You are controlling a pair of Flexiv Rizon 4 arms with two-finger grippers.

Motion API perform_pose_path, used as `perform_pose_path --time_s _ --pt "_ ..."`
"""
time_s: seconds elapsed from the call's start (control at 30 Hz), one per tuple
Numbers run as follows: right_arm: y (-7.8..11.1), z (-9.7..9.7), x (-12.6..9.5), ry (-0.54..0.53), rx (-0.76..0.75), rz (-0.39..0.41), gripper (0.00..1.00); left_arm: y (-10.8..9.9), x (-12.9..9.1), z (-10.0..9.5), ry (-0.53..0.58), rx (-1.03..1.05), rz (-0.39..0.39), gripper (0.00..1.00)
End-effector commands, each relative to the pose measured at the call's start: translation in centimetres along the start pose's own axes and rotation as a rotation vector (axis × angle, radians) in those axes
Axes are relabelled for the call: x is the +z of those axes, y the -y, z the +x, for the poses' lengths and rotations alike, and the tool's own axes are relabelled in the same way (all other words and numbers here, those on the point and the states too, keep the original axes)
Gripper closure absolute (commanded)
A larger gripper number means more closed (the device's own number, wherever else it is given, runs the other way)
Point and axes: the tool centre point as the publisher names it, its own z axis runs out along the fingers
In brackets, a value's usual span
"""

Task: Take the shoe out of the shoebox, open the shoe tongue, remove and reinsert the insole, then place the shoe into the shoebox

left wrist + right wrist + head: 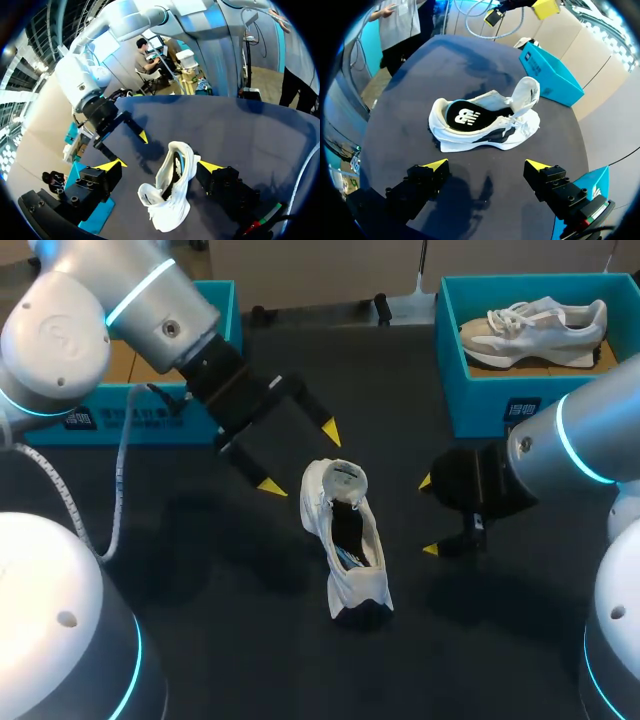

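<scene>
— Where is the shoe (347, 540)?
— On the tabletop (180, 540), tongue open, between the left pincer (299, 458) and right pincer (428, 516), both spread and empty.
— Next?
— Likely the insole (462, 116): one pincer must reach inside.

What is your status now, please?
Both jaws open, empty. Shoe on table between them, tongue open, insole inside. Nothing in the way.
</scene>
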Motion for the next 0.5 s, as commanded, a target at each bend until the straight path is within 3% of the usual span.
perform_pose_path --time_s 0.03,0.23,0.27,0.43,0.5 --pt "0.0 -0.2 -4.9 -0.032 -0.017 0.019 0.00 0.0 0.0 0.0 -0.004 0.000 -0.002 0.00" --pt "0.8 -0.3 -6.9 -0.051 -0.033 0.054 0.00 0.0 0.0 0.0 -0.004 0.000 -0.002 0.00" --pt "1.9 -0.3 -8.3 -0.068 -0.028 0.060 0.00 0.0 0.0 0.0 -0.004 0.000 -0.002 0.00" --pt "3.7 -0.3 -10.5 -0.101 -0.008 0.082 0.00 -0.1 0.0 -0.1 -0.027 0.016 0.001 0.00" --pt "4.1 -0.2 -11.3 -0.129 -0.008 0.052 0.00 -0.2 0.0 -0.2 -0.065 0.027 -0.006 0.00"
